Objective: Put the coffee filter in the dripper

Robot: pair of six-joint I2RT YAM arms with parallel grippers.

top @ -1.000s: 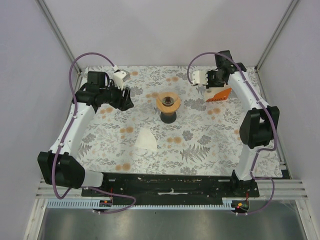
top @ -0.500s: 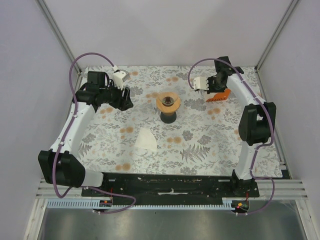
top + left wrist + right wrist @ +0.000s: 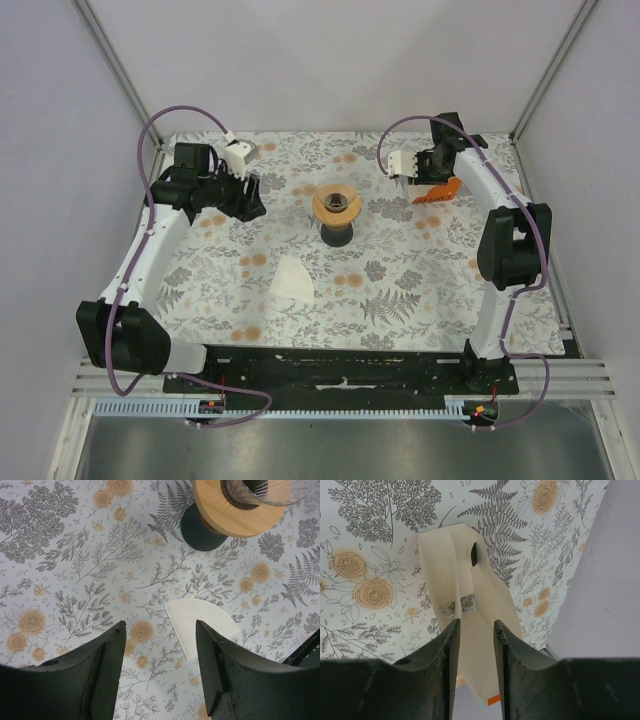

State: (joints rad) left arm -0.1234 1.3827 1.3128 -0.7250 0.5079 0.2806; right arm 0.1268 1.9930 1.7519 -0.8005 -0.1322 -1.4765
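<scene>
The coffee filter (image 3: 291, 279), a flat white paper fan, lies on the floral mat in front of and to the left of the dripper (image 3: 337, 204). In the left wrist view the coffee filter (image 3: 202, 622) sits just ahead of my right-hand finger, with the dripper (image 3: 235, 510) at the top on its dark base. My left gripper (image 3: 251, 198) hovers left of the dripper, open and empty (image 3: 160, 626). My right gripper (image 3: 428, 178) is at the back right over an orange-and-white box (image 3: 438, 191); its jaws stand apart (image 3: 476, 626) with the box (image 3: 465, 580) beyond them.
The floral mat (image 3: 400, 280) covers the table. The enclosure's right wall (image 3: 610, 580) rises close beside the box. Purple cables loop over both arms. The arm bases sit on a black rail (image 3: 340, 365) at the near edge.
The right arm moved down with the box, which now shows lower and smaller. Its jaws then parted. The left arm and the filter stayed put.
</scene>
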